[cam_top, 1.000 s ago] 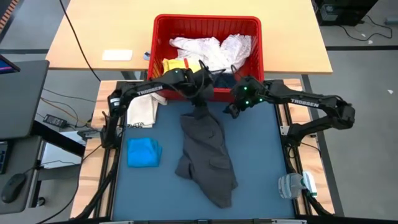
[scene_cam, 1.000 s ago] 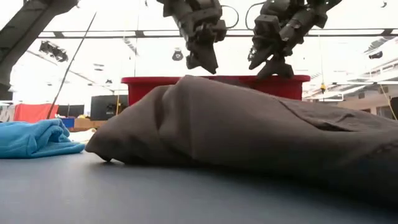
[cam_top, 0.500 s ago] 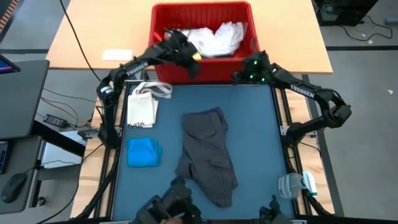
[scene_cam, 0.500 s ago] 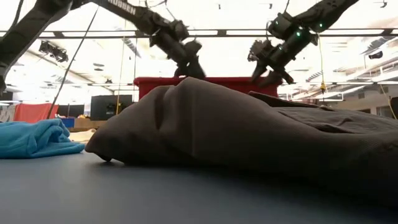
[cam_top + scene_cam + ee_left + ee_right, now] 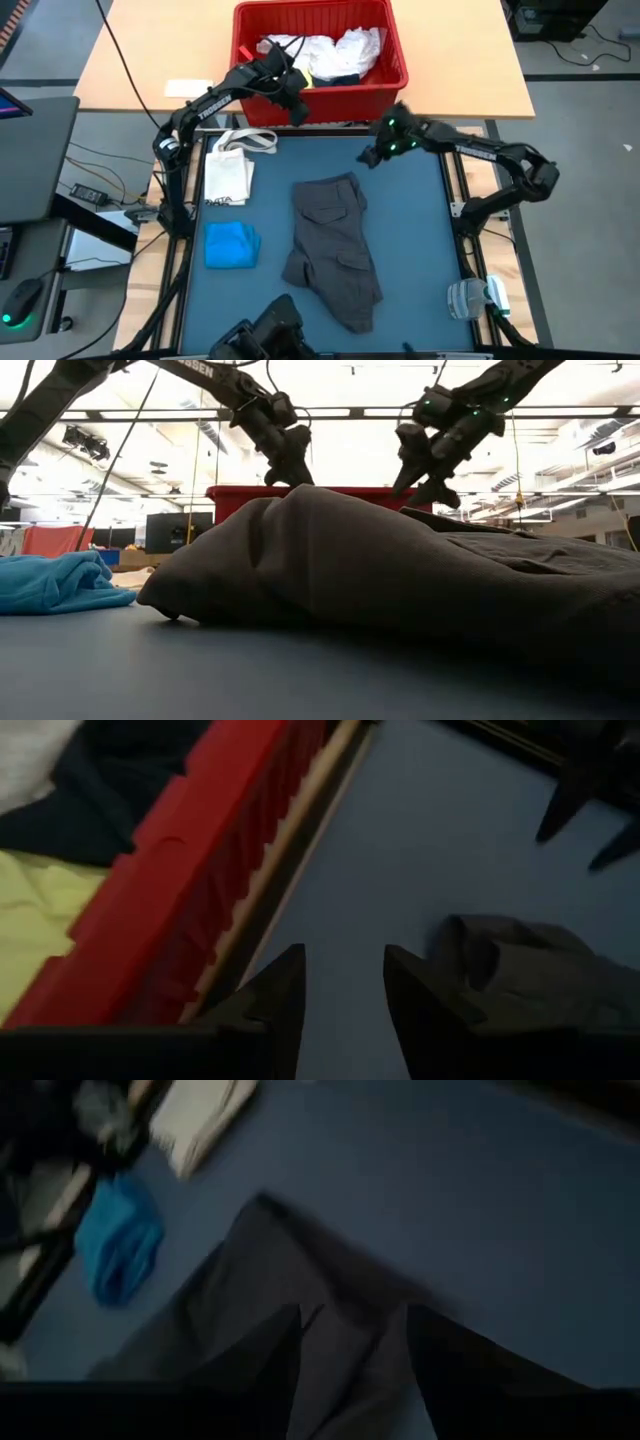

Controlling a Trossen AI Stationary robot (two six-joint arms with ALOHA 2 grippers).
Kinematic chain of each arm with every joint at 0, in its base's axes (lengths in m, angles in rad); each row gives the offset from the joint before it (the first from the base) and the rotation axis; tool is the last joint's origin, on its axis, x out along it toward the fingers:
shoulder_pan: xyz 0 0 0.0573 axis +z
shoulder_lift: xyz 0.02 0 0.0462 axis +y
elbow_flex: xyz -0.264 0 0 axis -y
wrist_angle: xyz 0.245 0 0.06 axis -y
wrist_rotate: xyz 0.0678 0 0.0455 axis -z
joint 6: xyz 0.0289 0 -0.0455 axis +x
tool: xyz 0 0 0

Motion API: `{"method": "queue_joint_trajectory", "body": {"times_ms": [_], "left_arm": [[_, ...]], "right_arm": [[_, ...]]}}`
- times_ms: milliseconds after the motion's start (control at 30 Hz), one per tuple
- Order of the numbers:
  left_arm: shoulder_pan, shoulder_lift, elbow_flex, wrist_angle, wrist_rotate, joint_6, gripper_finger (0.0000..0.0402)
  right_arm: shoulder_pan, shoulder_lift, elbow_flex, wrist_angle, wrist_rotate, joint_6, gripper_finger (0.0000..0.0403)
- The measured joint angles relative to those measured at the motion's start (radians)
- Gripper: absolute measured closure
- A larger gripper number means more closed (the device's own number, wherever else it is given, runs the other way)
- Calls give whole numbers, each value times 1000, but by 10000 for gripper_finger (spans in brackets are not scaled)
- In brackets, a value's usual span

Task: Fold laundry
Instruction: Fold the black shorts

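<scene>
Dark grey shorts (image 5: 335, 250) lie flat in the middle of the blue mat (image 5: 410, 230), and they fill the low view (image 5: 400, 570). A bright blue garment (image 5: 232, 245) rests bunched at the mat's left. The red basket (image 5: 385, 75) beyond the mat's far edge holds white lacy (image 5: 335, 50), yellow (image 5: 30, 920) and navy (image 5: 110, 780) pieces. My left gripper (image 5: 297, 108) hangs open by the basket's near wall (image 5: 200, 880). My right gripper (image 5: 370, 157) hovers open above the mat, off the shorts' far right corner.
A cream tote bag (image 5: 230, 170) lies at the mat's far left. A clear plastic item with green trim (image 5: 478, 298) sits at the near right edge. A dark device (image 5: 265, 335) stands at the near edge. Bare mat shows right of the shorts.
The shorts' far end, drawn up in a narrow peak at my grippers a second ago, has dropped and spread flat. My left gripper has swung toward the far left, to the basket. The right one went to the far edge and came back. The basket now stands farther back.
</scene>
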Motion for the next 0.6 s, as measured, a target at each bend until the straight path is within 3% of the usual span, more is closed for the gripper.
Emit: {"method": "queue_joint_trajectory", "body": {"times_ms": [333, 600], "left_arm": [[-43, -29, -7, -33, -29, -18, 260], [-6, -165, -7, -56, -68, -97, 260]], "right_arm": [[155, 188, -45, 47, -8, 94, 213], [192, 320, -44, 96, 53, 126, 217]]}}
